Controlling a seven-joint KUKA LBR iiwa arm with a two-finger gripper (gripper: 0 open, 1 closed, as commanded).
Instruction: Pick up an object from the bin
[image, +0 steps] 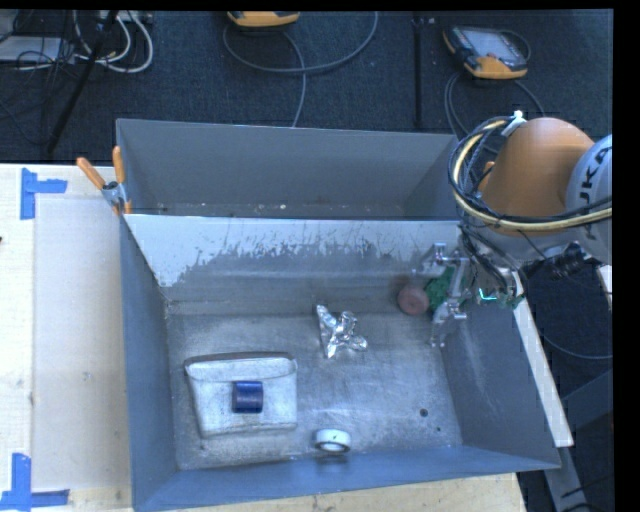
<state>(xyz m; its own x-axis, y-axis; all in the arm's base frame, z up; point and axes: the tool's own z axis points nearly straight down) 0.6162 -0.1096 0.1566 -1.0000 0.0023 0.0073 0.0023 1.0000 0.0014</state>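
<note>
1 brown disc (411, 298) just beside tool (441, 296), bin (280, 180) rt side.

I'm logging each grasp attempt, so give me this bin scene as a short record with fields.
bin: grey metal bin, few loose things
gripper: gripper low at the bin's right side
nearest thing: brownish round thing, just left of the gripper
centre: crumpled silvery thing
front left: grey pad with a blue cylinder on it
front edge: white ring
</note>
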